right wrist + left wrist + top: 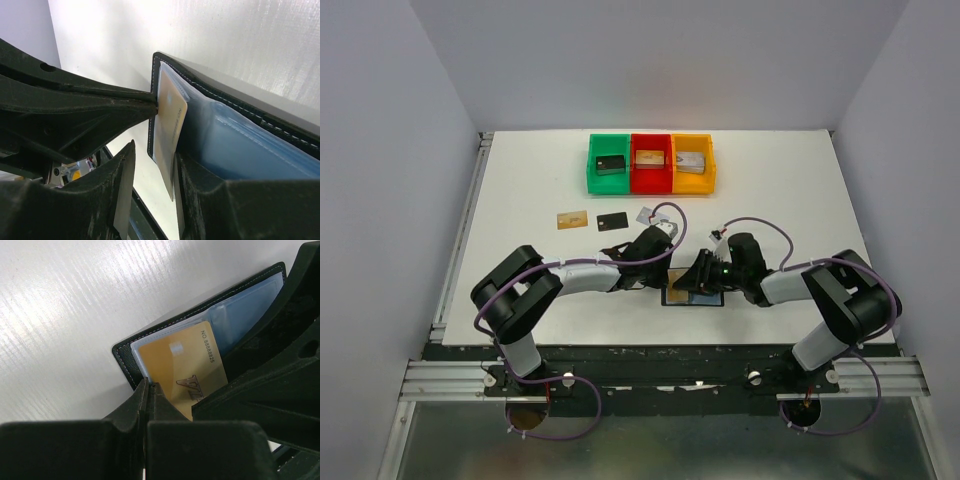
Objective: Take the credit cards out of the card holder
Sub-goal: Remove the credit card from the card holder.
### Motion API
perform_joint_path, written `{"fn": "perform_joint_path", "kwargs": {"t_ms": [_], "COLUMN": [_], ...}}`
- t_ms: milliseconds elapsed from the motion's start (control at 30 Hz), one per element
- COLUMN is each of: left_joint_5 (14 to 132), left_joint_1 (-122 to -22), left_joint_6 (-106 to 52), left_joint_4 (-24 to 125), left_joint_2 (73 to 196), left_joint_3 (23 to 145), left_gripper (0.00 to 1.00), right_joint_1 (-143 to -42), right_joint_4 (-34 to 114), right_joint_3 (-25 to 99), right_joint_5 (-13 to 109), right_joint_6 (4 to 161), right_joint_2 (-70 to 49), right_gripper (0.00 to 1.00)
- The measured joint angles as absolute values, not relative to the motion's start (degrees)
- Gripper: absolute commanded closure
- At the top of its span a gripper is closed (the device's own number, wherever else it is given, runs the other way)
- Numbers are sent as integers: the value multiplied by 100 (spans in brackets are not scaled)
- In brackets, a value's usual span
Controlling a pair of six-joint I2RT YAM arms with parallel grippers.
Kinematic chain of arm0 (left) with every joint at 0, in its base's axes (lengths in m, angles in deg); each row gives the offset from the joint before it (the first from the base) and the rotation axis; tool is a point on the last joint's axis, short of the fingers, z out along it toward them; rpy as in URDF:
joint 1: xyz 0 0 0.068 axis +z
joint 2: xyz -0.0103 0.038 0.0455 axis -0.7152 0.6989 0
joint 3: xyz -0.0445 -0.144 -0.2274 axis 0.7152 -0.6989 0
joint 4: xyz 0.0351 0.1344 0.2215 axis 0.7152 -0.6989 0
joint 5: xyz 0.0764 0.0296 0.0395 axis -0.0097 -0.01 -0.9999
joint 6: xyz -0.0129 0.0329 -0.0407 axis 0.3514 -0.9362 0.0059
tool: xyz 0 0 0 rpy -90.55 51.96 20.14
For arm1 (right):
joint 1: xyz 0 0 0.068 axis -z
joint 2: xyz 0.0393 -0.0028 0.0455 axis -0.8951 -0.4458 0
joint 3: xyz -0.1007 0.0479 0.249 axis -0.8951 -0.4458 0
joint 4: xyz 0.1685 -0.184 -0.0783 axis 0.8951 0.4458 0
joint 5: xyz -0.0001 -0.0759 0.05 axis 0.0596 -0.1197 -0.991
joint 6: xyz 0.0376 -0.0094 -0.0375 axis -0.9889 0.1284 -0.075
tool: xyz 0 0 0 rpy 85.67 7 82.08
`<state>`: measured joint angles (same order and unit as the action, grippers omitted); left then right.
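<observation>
- Closest to the left wrist lens, the left gripper (pixel 148 392) has its jaws pressed together, tips at the lower left corner of a gold card (pixel 182 367). Whether they pinch the card itself or the pocket edge I cannot tell.
- That gold card sticks partway out of a bluish pocket of the open card holder (pixel 125 356). The holder lies on the table (pixel 770 190) at the lower centre of the top view, under both grippers.
- In the right wrist view the right gripper (pixel 152 160) stands partly open, one finger on each side of the card, with a gap on the left-hand finger's side. It clamps nothing.
- Three cards lie out on the table, up and left of the holder: a tan card (pixel 572 219), a black card (pixel 612 222) and a grey card (pixel 647 215).
- By my judgement the job is well along. The gold card is only half out, and the other pocket in view looks empty, though part of the holder is hidden.
</observation>
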<state>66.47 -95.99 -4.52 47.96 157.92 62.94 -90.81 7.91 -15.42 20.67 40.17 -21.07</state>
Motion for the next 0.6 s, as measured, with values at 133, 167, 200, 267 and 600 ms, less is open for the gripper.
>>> {"fn": "perform_joint_path", "kwargs": {"t_ms": [133,167,200,267,600], "left_joint_5": [6645,6638,6627,6603,6595], "left_joint_1": [-9599,-9599,-9599,-9599,-9603], "left_joint_6": [-439,-426,-413,-378,-328], "left_joint_4": [4801,4814,4849,4897,4928], "left_joint_2": [15783,15783,15783,15781,15762], "left_joint_3": [6288,6281,6268,6246,6224], "left_gripper": [83,79,75,71,90], "right_joint_1": [-9083,-9083,-9083,-9083,-9094], "right_joint_4": [854,907,966,1077,1687], "right_joint_3": [-1542,-1542,-1542,-1539,-1465], "right_joint_5": [2077,2082,2086,2102,2230], "right_joint_6": [4043,4060,4089,4145,4438], "right_joint_2": [-2050,-2008,-1962,-1868,-1512], "right_gripper": [60,60,60,60,62]}}
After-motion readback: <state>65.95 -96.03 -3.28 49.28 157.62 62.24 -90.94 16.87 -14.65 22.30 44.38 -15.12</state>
